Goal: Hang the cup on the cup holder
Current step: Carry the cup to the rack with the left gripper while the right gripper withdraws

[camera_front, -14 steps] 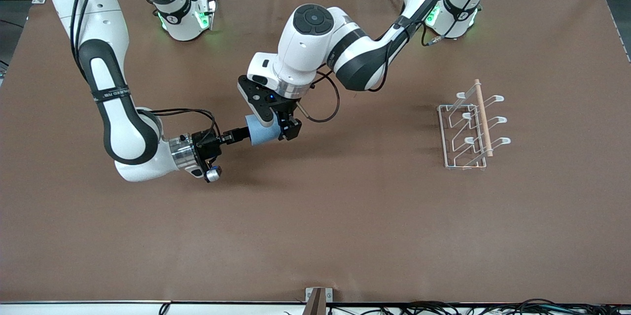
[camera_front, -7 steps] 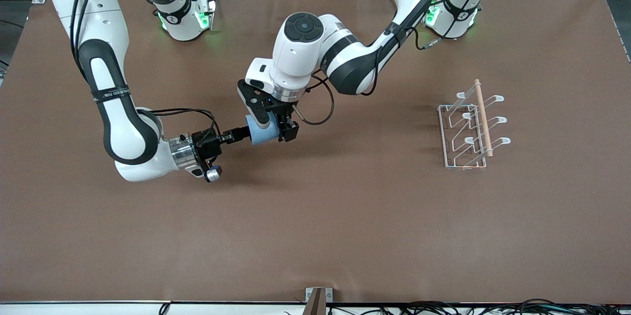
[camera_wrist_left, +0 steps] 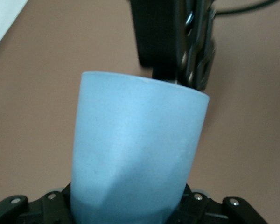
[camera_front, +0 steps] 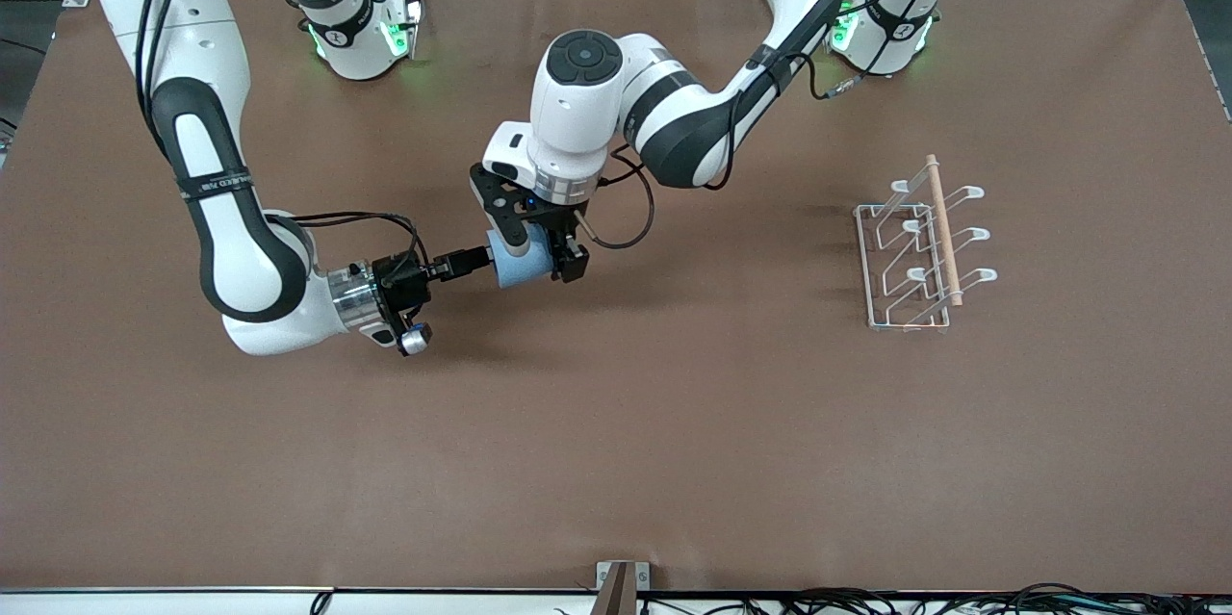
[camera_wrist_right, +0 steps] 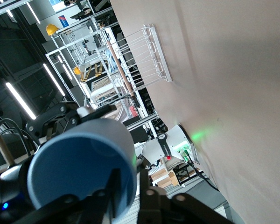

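The light-blue cup (camera_front: 527, 267) is held on its side in the air over the middle of the table. My right gripper (camera_front: 481, 261) is letting go of its rim, one finger inside and one outside, as the right wrist view (camera_wrist_right: 128, 175) shows on the cup (camera_wrist_right: 79, 163). My left gripper (camera_front: 539, 251) comes down from above with its jaws closed on either side of the cup's body. The cup (camera_wrist_left: 137, 149) fills the left wrist view. The white wire cup holder (camera_front: 914, 259) with its wooden rod (camera_front: 941, 230) stands toward the left arm's end of the table, bare.
The brown table (camera_front: 674, 422) carries only the holder. The holder (camera_wrist_right: 140, 56) also shows in the right wrist view. Both arm bases stand along the table's edge farthest from the front camera. A small bracket (camera_front: 616, 581) sits at the nearest edge.
My left gripper has swung in and settled lower around the cup. The right gripper and cup have hardly moved.
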Motion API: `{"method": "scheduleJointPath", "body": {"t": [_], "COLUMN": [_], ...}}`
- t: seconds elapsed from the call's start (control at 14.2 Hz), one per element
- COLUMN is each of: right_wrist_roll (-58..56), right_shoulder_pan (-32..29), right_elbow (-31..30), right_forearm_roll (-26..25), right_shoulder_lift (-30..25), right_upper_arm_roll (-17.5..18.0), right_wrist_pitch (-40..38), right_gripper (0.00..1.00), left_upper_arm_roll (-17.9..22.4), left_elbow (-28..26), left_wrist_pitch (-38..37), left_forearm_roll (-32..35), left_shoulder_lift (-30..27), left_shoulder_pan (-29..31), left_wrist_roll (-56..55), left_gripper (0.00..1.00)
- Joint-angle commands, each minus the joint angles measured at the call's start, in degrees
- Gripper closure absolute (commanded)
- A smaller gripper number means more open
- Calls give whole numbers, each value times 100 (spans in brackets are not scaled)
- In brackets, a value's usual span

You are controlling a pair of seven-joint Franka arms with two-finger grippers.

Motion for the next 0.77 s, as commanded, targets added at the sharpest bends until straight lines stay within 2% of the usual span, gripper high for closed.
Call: {"method": "scheduleJointPath", "body": {"t": [0.0,0.14,0.35,0.56,0.7], "right_wrist_roll": [25,25,34,25,25], "right_shoulder_pan": [-75,-93,-93,-93,-110], "right_elbow": [-82,-231,-520,-715,-706], "right_forearm_roll": [-81,-404,-1913,-3013,-3831], "right_shoulder_lift": [-69,-131,-533,-921,-1141], "right_upper_arm_roll": [38,-172,-681,-1112,-1280], "right_wrist_pitch": [-12,49,504,910,1191], "right_gripper": [0,0,0,0,0], "left_upper_arm_roll": [83,275,417,417,417], "left_elbow": [52,52,43,34,34], "left_wrist_pitch": [-638,-1235,-2342,-3520,-4057], "left_forearm_roll": [135,170,563,1116,1583], "left_shoulder_lift": [-184,-333,-570,-772,-930], "left_shoulder_pan": [30,82,459,1022,1321], "left_wrist_roll": [37,37,46,413,948], "left_gripper": [83,82,85,84,85]}}
